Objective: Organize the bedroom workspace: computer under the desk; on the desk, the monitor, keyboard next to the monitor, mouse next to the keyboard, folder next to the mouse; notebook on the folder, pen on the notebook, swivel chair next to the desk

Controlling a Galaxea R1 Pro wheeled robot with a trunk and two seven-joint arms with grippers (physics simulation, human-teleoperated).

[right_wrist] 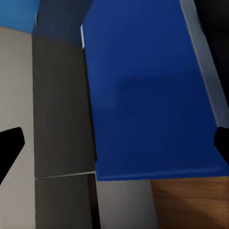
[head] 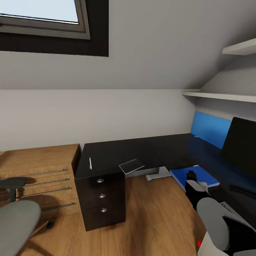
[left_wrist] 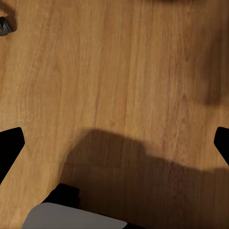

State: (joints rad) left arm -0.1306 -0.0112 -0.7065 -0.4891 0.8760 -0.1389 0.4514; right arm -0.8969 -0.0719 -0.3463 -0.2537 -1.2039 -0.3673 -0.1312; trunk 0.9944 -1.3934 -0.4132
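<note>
Head view: the folder (head: 202, 175) lies flat on the surface (head: 117, 156) just beyond the right gripper (head: 192, 175). Right wrist view: that gripper hangs spread wide and empty above the blue cover, which lies lengthwise ahead.

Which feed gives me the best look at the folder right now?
Right wrist view: the folder spans most of it, near edge sharp above the wood floor. Head view shows it small on the desk, partly behind the right arm.
</note>
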